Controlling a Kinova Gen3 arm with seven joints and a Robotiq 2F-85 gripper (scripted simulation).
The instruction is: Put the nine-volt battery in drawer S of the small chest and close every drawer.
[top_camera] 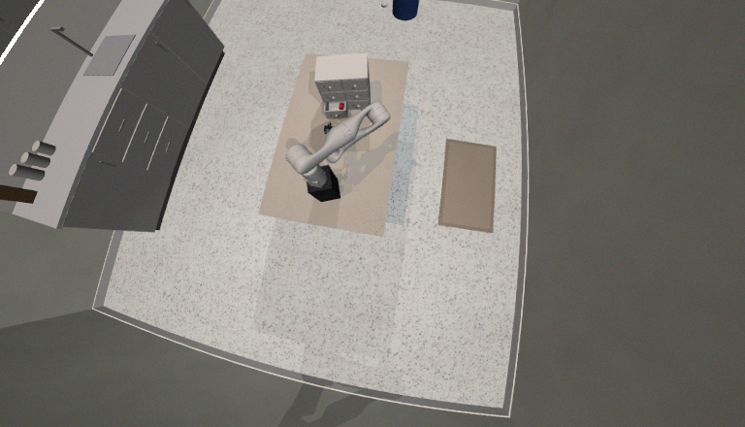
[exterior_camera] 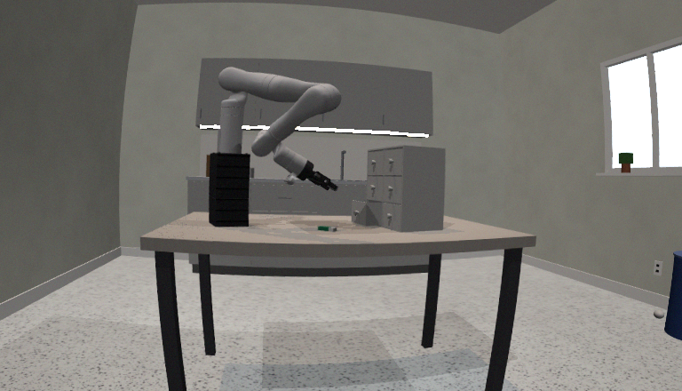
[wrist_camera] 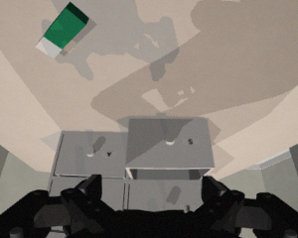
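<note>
Bare table (exterior_camera: pixel 452 238) is lying between the black pedestal (exterior_camera: pixel 228 187) and the small chest (exterior_camera: pixel 417 186), broken only by a small green item (exterior_camera: pixel 327 227) lying flat there. One bottom drawer (exterior_camera: pixel 362 213) is sticking out of the chest's front into that lane, narrowing the approach low down, while the drawers above it are sitting flush. The gripper (exterior_camera: pixel 326 182) is hanging in open air above the gap, its fingers spread wide, touching nothing.
</note>
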